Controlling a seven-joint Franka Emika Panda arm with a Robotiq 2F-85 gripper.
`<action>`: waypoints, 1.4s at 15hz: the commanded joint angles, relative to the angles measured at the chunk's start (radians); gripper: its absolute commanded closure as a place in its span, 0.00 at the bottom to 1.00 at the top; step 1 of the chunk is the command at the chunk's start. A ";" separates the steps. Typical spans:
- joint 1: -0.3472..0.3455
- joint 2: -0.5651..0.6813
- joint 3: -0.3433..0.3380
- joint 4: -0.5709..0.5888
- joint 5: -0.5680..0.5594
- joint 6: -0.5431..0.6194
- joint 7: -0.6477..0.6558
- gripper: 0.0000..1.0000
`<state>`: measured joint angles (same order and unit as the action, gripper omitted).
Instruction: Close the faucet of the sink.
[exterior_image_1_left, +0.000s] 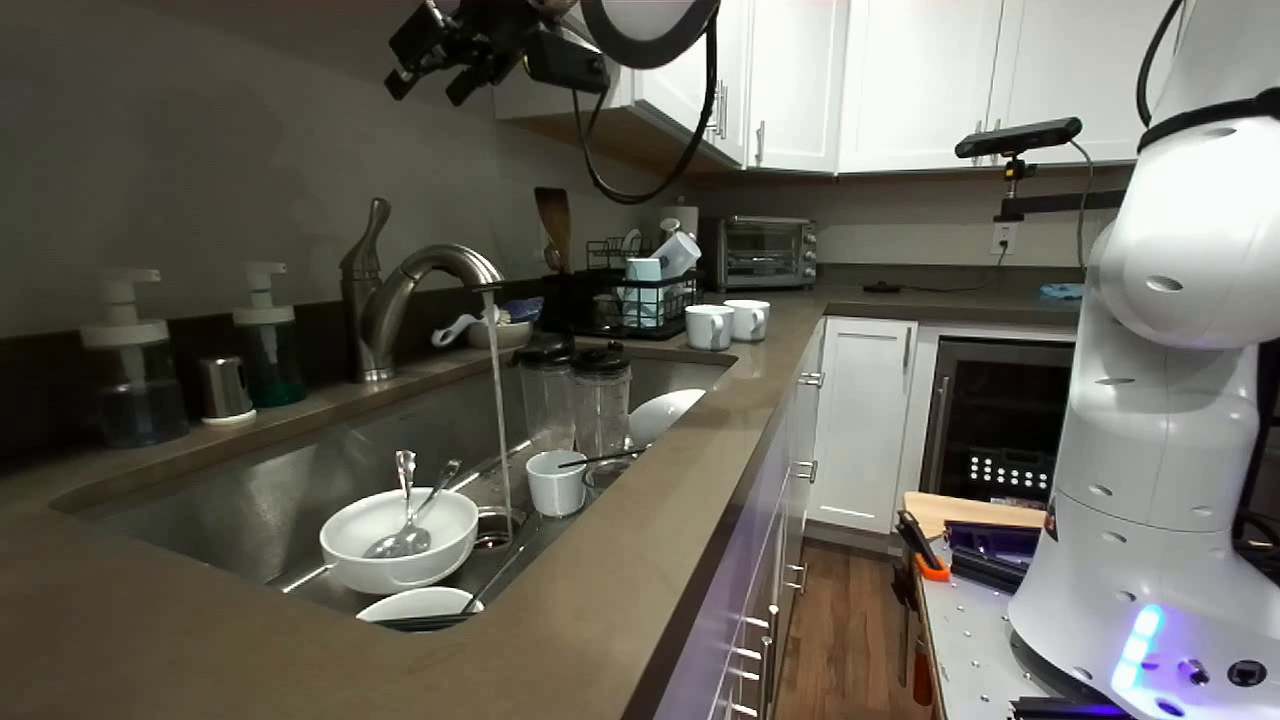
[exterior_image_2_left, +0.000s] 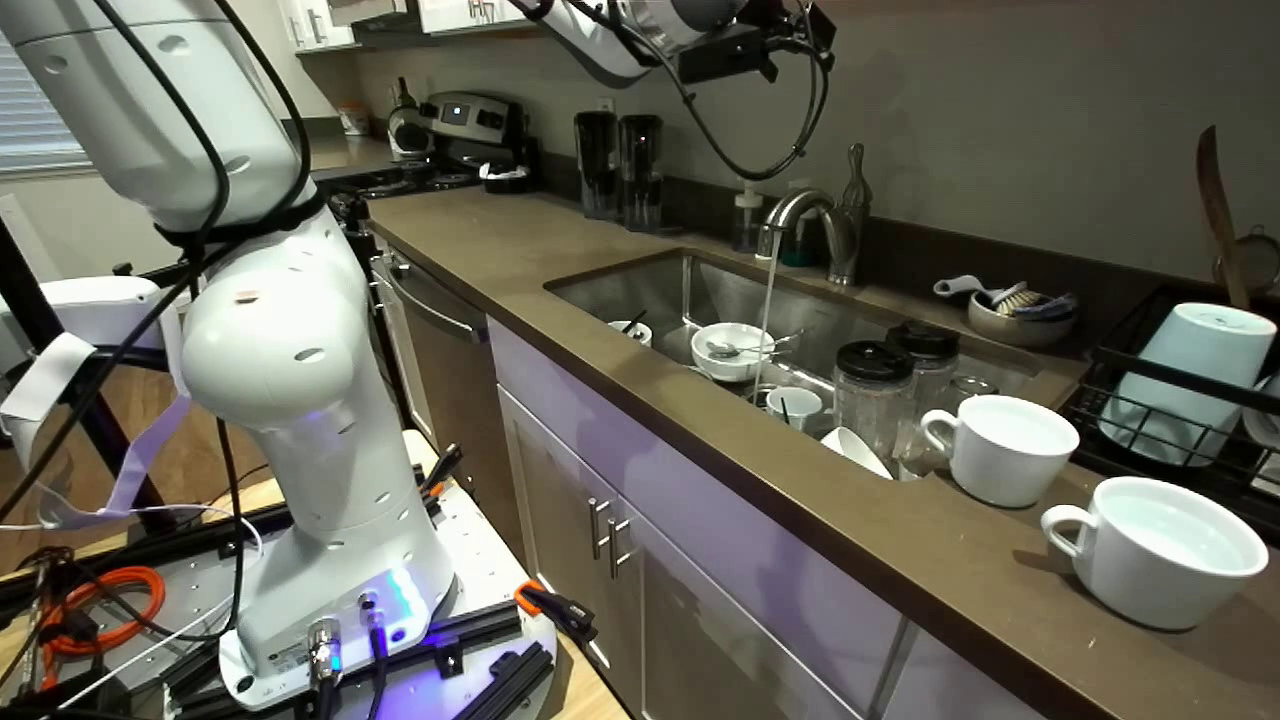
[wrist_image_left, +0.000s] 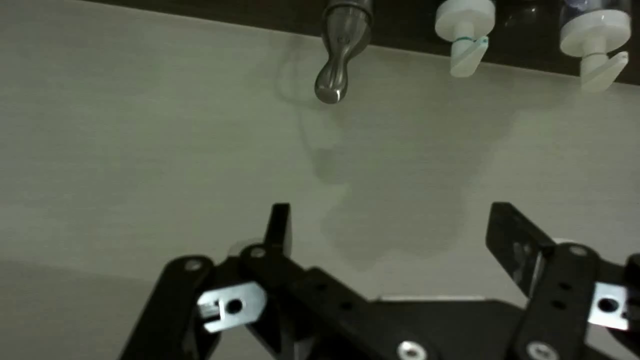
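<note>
Matte brown countertop (exterior_image_1_left: 690, 470) frames the long stainless sink (exterior_image_1_left: 230, 500) in an exterior view, under a plain grey wall (exterior_image_1_left: 250, 130); white cabinets (exterior_image_1_left: 910, 85) and a wood-plank floor (exterior_image_1_left: 845, 630) lie beyond. On the ledge between sink and wall stands the faucet (exterior_image_1_left: 383, 315), brushed metal, its neck arched out over the basin, a slim lever (exterior_image_1_left: 372, 240) upright just beside the arch. A thin stream of water (exterior_image_1_left: 499, 400) falls from the spout. Below are a glossy white bowl (exterior_image_1_left: 400, 577) with metal spoons (exterior_image_1_left: 405, 470) in it and clear jars (exterior_image_1_left: 601, 410) with black lids.

In an exterior view, a stove (exterior_image_2_left: 475, 118) with a silver control panel stands farther along the counter, and smooth white mugs (exterior_image_2_left: 1012, 450) sit near the sink's corner, beside a black wire rack (exterior_image_2_left: 1180, 378). The robot's arm (exterior_image_2_left: 290, 370), white and rounded in its sections, reaches over the counter. The faucet and the falling water show here too.

In the wrist view, the wall is pale, mottled with soft shadows, with a dark band along its top. The lever's bulbous, polished end points down from the top edge, well apart from the gripper (wrist_image_left: 391, 220); its jaws are spread wide, wall showing between the black, flat-sided fingers (wrist_image_left: 279, 230).
</note>
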<state>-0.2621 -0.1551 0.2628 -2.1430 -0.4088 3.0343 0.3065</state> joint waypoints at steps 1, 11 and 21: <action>-0.064 0.097 0.034 0.106 -0.107 0.044 0.083 0.00; -0.032 0.302 -0.009 0.318 -0.348 0.069 0.290 0.40; 0.047 0.429 -0.077 0.446 -0.416 0.056 0.372 0.83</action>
<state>-0.2386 0.2254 0.2034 -1.7469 -0.7994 3.0830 0.6445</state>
